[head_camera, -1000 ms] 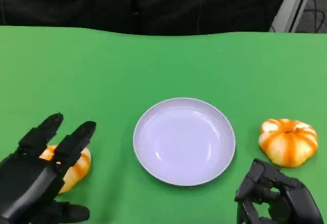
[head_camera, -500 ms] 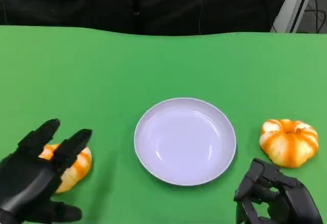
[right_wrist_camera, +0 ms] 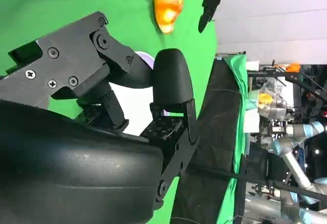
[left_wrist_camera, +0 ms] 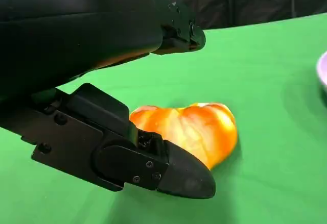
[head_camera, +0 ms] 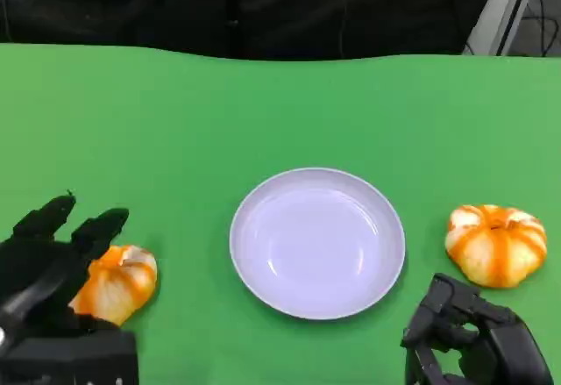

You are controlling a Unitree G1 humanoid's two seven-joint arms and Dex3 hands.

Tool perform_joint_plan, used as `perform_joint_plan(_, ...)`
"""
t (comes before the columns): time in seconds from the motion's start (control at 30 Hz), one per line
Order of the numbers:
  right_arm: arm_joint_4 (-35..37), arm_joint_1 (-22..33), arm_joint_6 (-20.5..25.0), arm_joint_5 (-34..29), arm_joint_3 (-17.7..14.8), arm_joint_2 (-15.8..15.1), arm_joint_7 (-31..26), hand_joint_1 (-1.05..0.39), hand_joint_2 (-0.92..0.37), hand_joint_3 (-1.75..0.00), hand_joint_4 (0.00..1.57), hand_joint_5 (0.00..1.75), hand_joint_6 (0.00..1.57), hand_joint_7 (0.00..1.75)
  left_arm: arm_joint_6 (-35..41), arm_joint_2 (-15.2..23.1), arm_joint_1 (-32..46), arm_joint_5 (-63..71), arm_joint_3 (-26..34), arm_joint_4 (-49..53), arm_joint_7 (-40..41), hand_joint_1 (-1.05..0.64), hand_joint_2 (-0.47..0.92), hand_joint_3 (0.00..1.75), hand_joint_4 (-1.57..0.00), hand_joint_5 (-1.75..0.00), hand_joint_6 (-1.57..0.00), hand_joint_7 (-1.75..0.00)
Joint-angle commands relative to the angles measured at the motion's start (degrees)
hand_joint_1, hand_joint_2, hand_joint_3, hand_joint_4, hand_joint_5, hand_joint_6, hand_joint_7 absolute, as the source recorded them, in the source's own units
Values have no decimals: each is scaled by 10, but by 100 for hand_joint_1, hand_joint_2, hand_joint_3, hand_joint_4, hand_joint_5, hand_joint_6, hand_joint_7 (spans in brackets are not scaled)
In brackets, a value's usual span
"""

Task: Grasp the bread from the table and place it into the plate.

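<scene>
Bread [head_camera: 118, 281] lies on the green table [head_camera: 263, 113], near-left, well left of the plate [head_camera: 317, 242]. Orange-and-cream, lobed like a small pumpkin.

Left hand [head_camera: 53, 267] sits over the bread's left side, fingers spread and reaching past its far edge. Left wrist view adds: a thumb [left_wrist_camera: 168, 165] is low beside the bread [left_wrist_camera: 191, 132], other fingers [left_wrist_camera: 176, 30] above it, a gap between them and the crust. Contact not certain; bread rests on the table.

Plate white, round, centre of table.

A second bread [head_camera: 495, 243] lies right of the plate, apart from it.

Right hand [head_camera: 469, 341] near-right, just near of that second bread, fingers curled in, holding nothing. Right wrist view shows the curled fingers [right_wrist_camera: 171, 86] close up, and the first bread [right_wrist_camera: 168, 2] across the table.
</scene>
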Motion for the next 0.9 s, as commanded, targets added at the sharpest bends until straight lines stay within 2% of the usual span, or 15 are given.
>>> perform_joint_plan(0.03,-3,1,-1,-2,-3,-4,-3,-12,-60,-113,81,175,76,153,-14,9,-37,-18,-18,68,27,-96,92,11,-2,-1,-21,-2)
perform_joint_plan(0.2,-7,2,6,-2,-1,-1,-7,-12,-60,-113,82,175,76,153,-14,-2,-60,-35,-42,122,35,-97,92,12,-3,-1,-22,-2)
perform_joint_plan(0.7,-12,3,8,-5,-1,-3,-7,-13,-61,-113,81,175,76,153,-8,-11,-78,-61,-86,190,46,-95,92,14,-8,-3,-24,-2)
perform_joint_plan(0.83,-13,4,8,-4,-1,-2,-7,-13,-60,-113,82,175,76,153,-3,-12,-76,-74,-86,188,41,-91,92,13,-14,-4,-27,-2)
perform_joint_plan(0.87,-13,4,8,-4,-1,-2,-6,-12,-60,-113,82,175,76,153,2,-12,-75,-79,-85,182,36,-88,92,13,-24,-8,-32,-4)
perform_joint_plan(0.9,-13,5,8,-3,-1,-2,-6,-12,-60,-113,82,175,76,153,5,-12,-74,-83,-84,178,32,-86,92,14,-27,-9,-34,-4)
